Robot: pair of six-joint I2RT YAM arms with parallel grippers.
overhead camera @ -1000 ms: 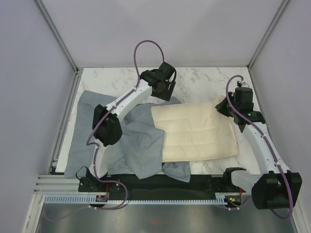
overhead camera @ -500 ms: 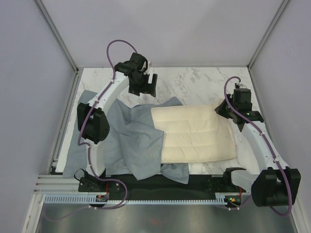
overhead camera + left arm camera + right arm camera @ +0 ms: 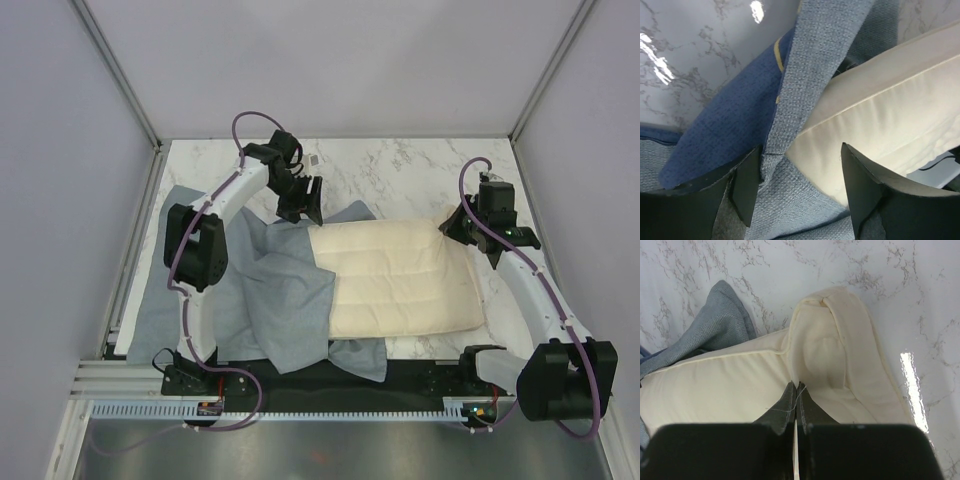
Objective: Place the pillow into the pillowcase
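The cream pillow (image 3: 400, 275) lies on the marble table, its left end resting on the crumpled blue pillowcase (image 3: 270, 290). My left gripper (image 3: 300, 202) is open at the pillow's far-left corner. In the left wrist view its jaws (image 3: 802, 185) stand astride the pillowcase's (image 3: 805, 75) grey-blue hem and the pillow's (image 3: 880, 100) corner. My right gripper (image 3: 465, 225) is shut on a pinch of fabric at the pillow's far-right corner. The right wrist view shows the tips (image 3: 796, 387) closed on the pillow (image 3: 740, 375), with a bit of pillowcase (image 3: 715, 330) beyond.
The pillowcase spreads over the left half of the table (image 3: 420, 170) and hangs toward the near edge. Metal frame rails (image 3: 130, 260) and grey walls border the table on three sides.
My left gripper has swung left from the far side of the table and come down to the pillowcase's hem at the pillow's corner. The right gripper has kept its hold.
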